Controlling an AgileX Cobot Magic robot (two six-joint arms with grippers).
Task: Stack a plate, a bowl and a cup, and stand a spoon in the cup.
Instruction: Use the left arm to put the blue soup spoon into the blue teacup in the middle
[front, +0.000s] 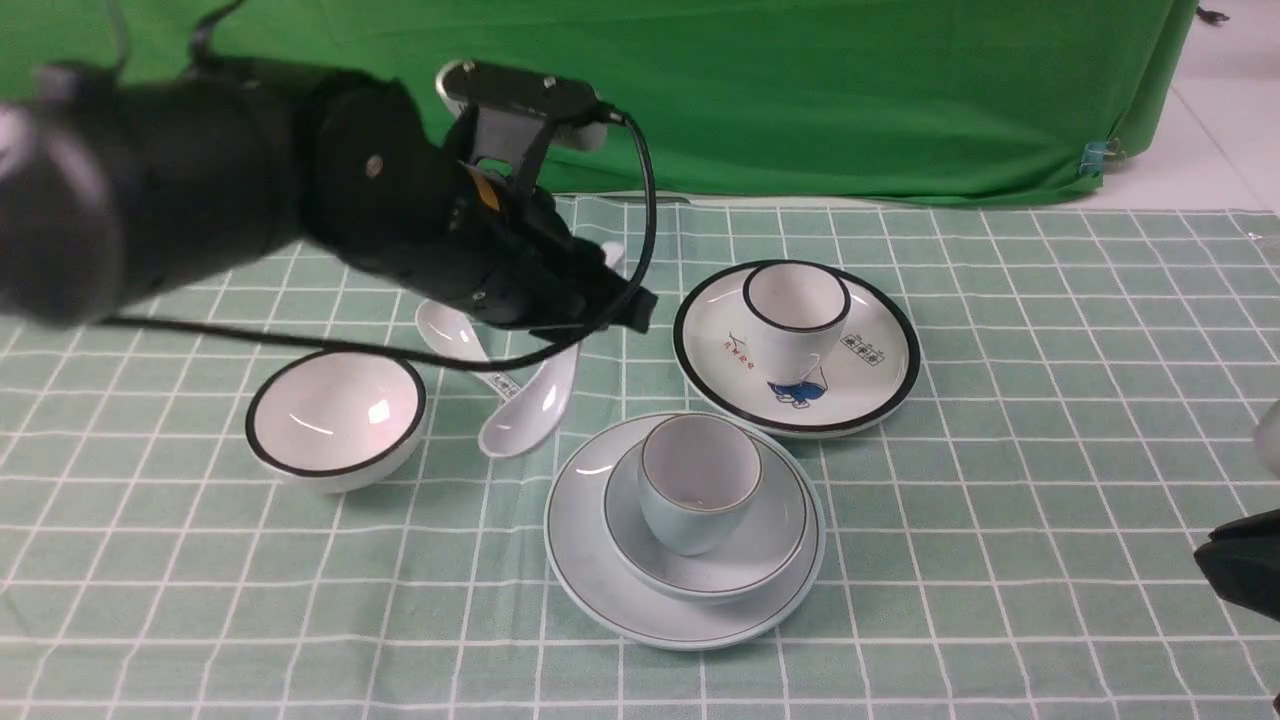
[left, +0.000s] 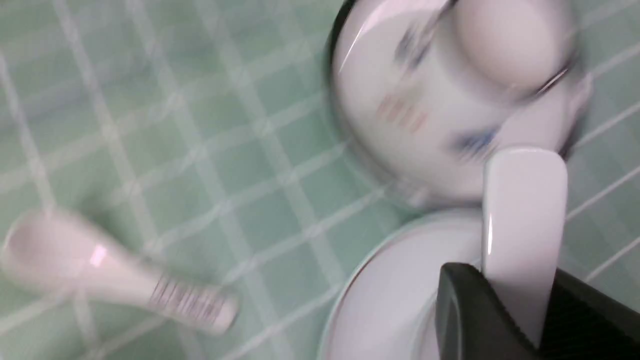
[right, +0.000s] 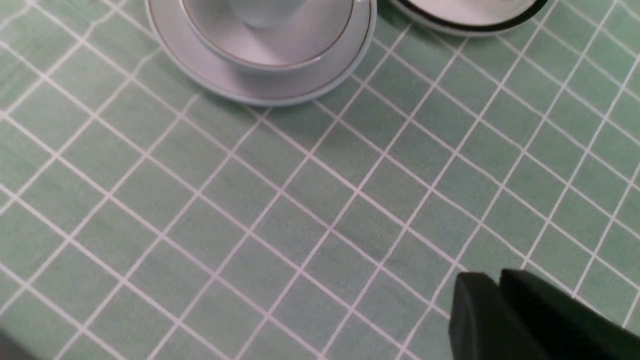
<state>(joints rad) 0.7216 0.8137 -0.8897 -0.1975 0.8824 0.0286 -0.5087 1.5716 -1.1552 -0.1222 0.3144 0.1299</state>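
The pale blue-grey plate (front: 600, 590) lies at the front centre with the bowl (front: 775, 545) on it and the cup (front: 695, 480) upright in the bowl. My left gripper (front: 600, 300) is shut on the plain spoon (front: 528, 412). The spoon hangs tilted behind and left of the stack, its scoop well above the cloth. In the left wrist view its unmarked handle (left: 525, 200) sticks out between the fingers of the left gripper (left: 515, 280), above the plate's rim (left: 380, 300). My right gripper (right: 500, 285) is shut and empty over bare cloth at the front right (front: 1240, 570).
A white spoon with printed marks (front: 455, 340) lies under my left arm. A white black-rimmed bowl (front: 335, 415) sits at the left. A white black-rimmed cup (front: 795, 310) stands on a printed black-rimmed plate (front: 880, 385) behind the stack. A green backdrop hangs behind.
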